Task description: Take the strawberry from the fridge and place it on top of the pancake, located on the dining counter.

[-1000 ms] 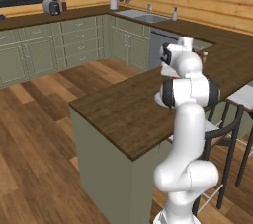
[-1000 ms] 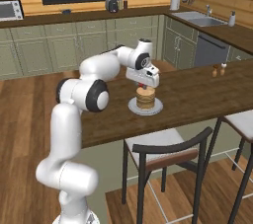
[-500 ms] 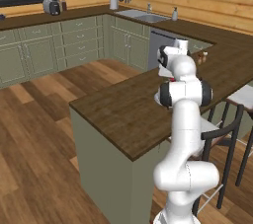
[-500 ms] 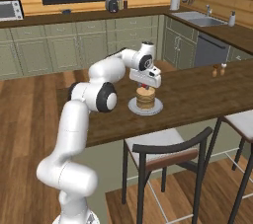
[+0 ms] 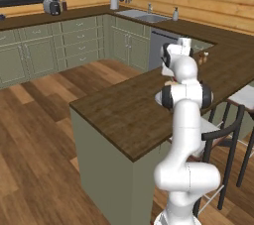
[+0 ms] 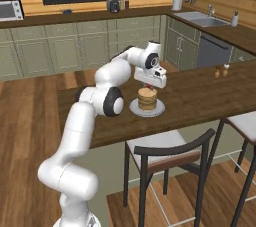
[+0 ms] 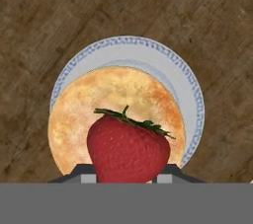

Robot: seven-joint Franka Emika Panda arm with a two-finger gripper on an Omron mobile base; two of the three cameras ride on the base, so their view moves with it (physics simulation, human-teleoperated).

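I have the strawberry (image 7: 129, 148) out of the fridge and over at the dining counter (image 6: 200, 96), so the fetching half looks done. My gripper (image 6: 148, 87) is clamped on the berry, fingers (image 7: 81, 172) pressed against its sides, and it hangs directly above the pancake (image 7: 104, 99) on its blue-rimmed white plate (image 7: 190, 92) (from the hand camera the berry sits well within the pancake's outline). I judge what remains is the lowering and the release; I cannot tell whether the berry already touches the stack.
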